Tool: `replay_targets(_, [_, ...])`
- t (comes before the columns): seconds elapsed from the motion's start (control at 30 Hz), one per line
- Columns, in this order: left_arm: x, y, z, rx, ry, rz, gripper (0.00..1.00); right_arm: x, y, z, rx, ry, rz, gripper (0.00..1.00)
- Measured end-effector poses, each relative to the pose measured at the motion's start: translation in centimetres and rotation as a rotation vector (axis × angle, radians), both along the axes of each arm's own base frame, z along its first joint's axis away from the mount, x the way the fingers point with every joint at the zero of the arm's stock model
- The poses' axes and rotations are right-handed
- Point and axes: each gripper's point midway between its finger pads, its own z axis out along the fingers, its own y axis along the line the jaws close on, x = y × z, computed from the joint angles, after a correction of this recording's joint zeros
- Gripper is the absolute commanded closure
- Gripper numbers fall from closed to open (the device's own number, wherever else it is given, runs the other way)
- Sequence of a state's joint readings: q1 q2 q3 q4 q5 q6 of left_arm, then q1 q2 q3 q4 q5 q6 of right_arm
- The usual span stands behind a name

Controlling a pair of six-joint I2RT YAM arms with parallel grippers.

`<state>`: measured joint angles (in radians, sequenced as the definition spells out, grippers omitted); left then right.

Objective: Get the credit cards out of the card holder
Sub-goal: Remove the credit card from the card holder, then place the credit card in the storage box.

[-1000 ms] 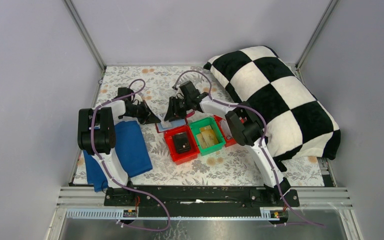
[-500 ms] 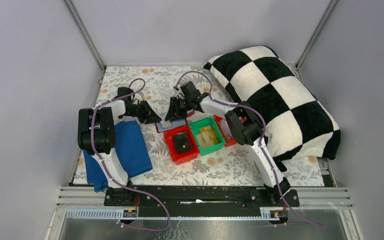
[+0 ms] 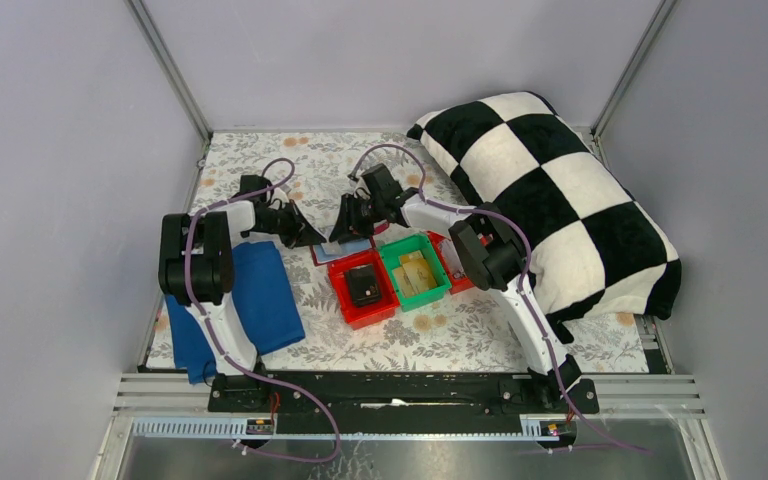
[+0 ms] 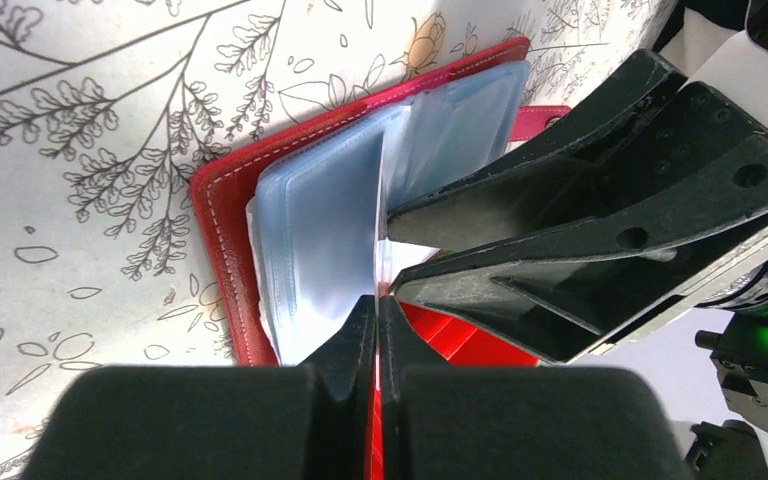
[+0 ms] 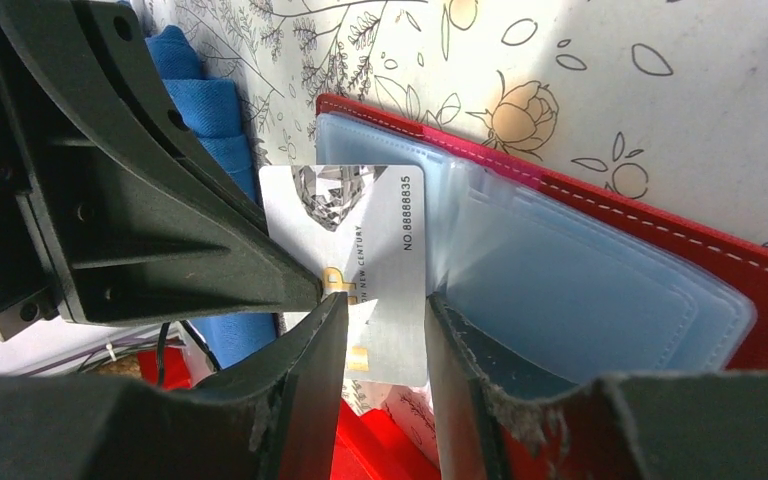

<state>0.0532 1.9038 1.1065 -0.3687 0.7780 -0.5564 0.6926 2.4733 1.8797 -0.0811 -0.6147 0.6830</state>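
Left tool (image 4: 377, 305) pinches one credit card (image 5: 360, 230), partly hidden behind right tool (image 5: 385, 305).

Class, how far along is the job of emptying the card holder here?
Done: the card holder lies open. In hand: the left end effector is shut on one white card; the right end effector is open. Left: setting that card down; whether the sleeves hold more cannot be told.

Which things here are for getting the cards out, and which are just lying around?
For the job: credit card, red card holder, left gripper pinching that card, right gripper, open.

Just lying about: blue cloth, checkered pillow, red bin with a black box, green bin.
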Motion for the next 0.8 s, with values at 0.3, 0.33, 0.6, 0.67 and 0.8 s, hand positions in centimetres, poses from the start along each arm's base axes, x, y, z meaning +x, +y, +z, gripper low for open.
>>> replay_targets(0.3, [1.9,0.9,3.1,0.084,-0.064,-0.002,1.0,0.2,0.0,1.4,0.024,-0.01,0.002,0.52])
replay_targets(0.33, [2.4,1.0,4.4,0.095,-0.096,-0.01,1.0,0.5,-0.2,2.3,0.029,-0.023,-0.004,0.51])
replay_targets(0.6, [2.2,0.0,15.9,0.055,-0.402,-0.115,1.0,1.9,-4.1,15.7,0.178,-0.241,-0.043,0.31])
replay_targets(0.67, [1.0,-0.6,17.9,0.018,-0.448,-0.152,1.0,1.8,-5.8,19.1,0.234,-0.292,-0.05,0.3])
replay_targets(0.8, [-0.6,-2.2,20.5,-0.066,-0.517,-0.228,1.0,0.9,-8.1,24.7,0.401,-0.369,-0.024,0.3])
